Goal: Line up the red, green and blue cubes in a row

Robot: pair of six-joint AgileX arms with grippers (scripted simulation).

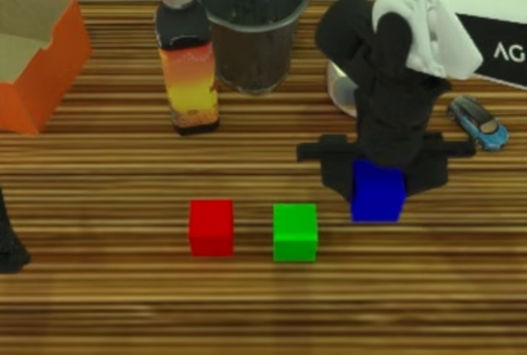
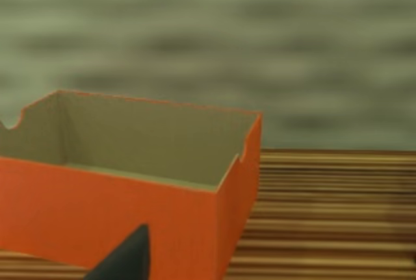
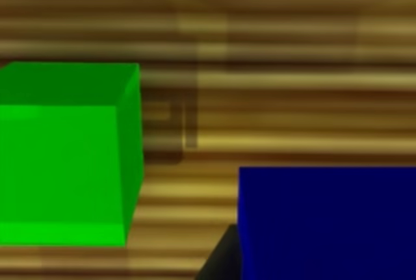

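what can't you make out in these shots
- Right hand: top view, its fingers are hidden by the arm and the deep blue matte cube; whether the cube rests on the wooden table is unclear.
- Left hand: cut off by the top view's left edge.
- White object: mostly behind the right arm.

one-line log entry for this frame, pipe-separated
right gripper: holds blue cube, right of green cube | red cube: left of green, on table | left gripper: parked, table's left edge
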